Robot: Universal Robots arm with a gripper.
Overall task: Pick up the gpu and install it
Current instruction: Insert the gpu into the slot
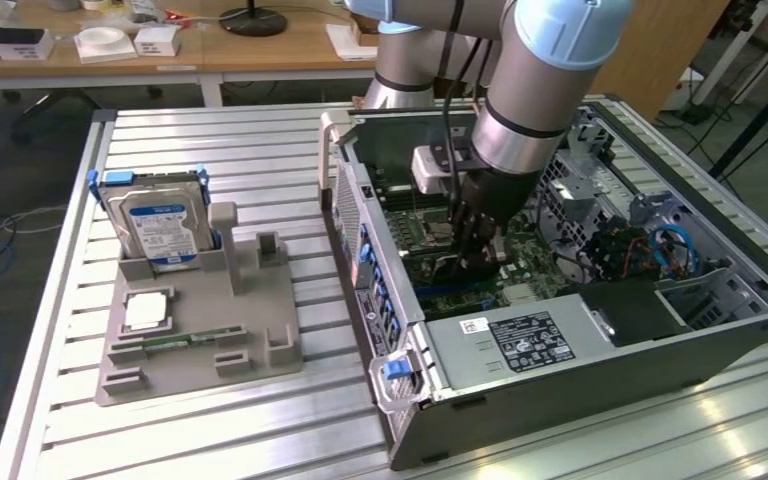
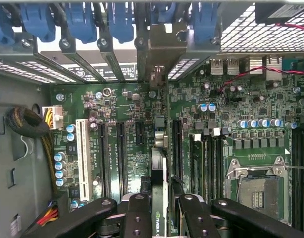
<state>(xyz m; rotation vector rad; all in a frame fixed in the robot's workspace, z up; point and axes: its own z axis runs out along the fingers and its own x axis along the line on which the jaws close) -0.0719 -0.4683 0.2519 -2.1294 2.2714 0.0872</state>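
Black and thin, the gpu [image 2: 159,173] stands on edge between the two dark fingers of the tool [image 2: 162,210], which are clamped on it from both sides. The card hangs inside the open computer case [image 1: 651,350], just over the green motherboard [image 2: 241,148] and in line with its long black slots; whether its lower edge sits in a slot, I cannot tell. Blue latches [image 2: 82,22] line the case wall ahead of the card. On the ribbed metal counter [image 1: 264,150], at the exterior view's left, a grey holder [image 1: 197,350] carries an upright hard drive [image 1: 160,225] and a small green memory stick [image 1: 177,340].
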